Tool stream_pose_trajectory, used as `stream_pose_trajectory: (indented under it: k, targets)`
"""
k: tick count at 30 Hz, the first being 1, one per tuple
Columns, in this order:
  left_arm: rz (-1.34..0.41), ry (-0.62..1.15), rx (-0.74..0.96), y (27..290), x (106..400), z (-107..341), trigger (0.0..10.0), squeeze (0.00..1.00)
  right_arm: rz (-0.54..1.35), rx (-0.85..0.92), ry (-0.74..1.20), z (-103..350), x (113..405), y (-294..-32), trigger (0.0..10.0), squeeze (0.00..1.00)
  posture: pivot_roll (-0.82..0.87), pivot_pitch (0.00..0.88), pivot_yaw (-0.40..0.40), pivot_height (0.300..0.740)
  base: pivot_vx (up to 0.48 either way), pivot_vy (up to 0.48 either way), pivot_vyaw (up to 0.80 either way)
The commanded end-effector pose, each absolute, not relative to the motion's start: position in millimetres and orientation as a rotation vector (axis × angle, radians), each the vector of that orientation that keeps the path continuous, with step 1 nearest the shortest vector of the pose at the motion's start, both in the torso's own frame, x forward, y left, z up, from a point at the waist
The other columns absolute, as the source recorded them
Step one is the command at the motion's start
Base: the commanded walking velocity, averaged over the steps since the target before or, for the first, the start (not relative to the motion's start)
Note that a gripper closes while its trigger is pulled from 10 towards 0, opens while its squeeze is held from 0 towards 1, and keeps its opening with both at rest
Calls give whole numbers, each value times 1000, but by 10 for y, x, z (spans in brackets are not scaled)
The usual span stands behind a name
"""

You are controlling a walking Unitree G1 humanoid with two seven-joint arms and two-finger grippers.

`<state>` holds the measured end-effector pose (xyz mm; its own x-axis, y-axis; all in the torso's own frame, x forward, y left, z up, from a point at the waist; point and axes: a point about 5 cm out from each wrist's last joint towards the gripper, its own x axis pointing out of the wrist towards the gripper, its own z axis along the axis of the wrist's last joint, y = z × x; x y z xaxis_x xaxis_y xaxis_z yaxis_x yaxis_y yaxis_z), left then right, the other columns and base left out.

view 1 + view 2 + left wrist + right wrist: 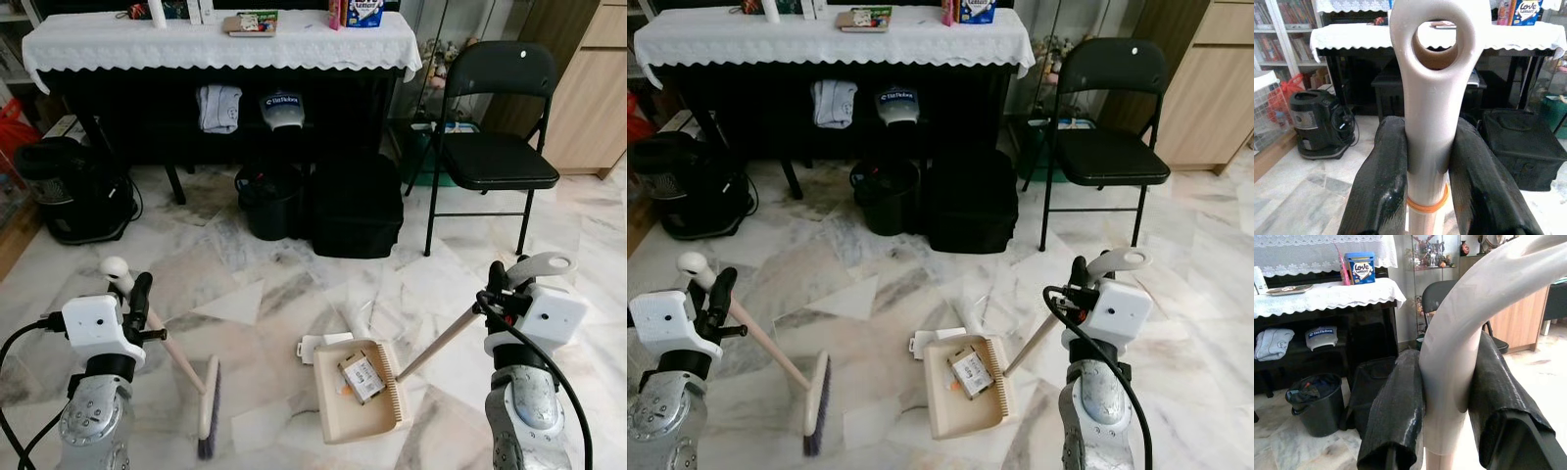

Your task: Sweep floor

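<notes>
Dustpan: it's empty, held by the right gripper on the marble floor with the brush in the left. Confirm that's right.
Not quite. The dustpan is not empty: the left eye view shows a small packet lying in it. The rest holds: the right gripper is shut on its handle, it sits on the marble floor, and the left gripper holds the brush.

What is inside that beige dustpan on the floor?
The dustpan, held by the right pincer, holds a small flat packet and an orange scrap. Whatever lies beneath the packet is covered. A white paper lies outside, partly tucked under the pan's far edge.
</notes>
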<state>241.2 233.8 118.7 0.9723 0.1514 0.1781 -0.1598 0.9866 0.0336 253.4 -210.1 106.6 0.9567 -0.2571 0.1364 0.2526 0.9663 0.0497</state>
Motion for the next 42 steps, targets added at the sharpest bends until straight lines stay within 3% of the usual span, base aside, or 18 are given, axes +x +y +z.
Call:
stream_pose_trajectory:
  k: [1,42]
  targets:
    - [159,-231,58,2321,2401,1326,10000,0,-262,19,-205,1205,2519,-2097,10000,0,-40,0,-21,740,0,0,0]
    - [159,-216,28,2191,2606,1389,10000,0,-257,48,-211,1236,2608,-2033,10000,0,-28,0,-8,740,0,0,800]
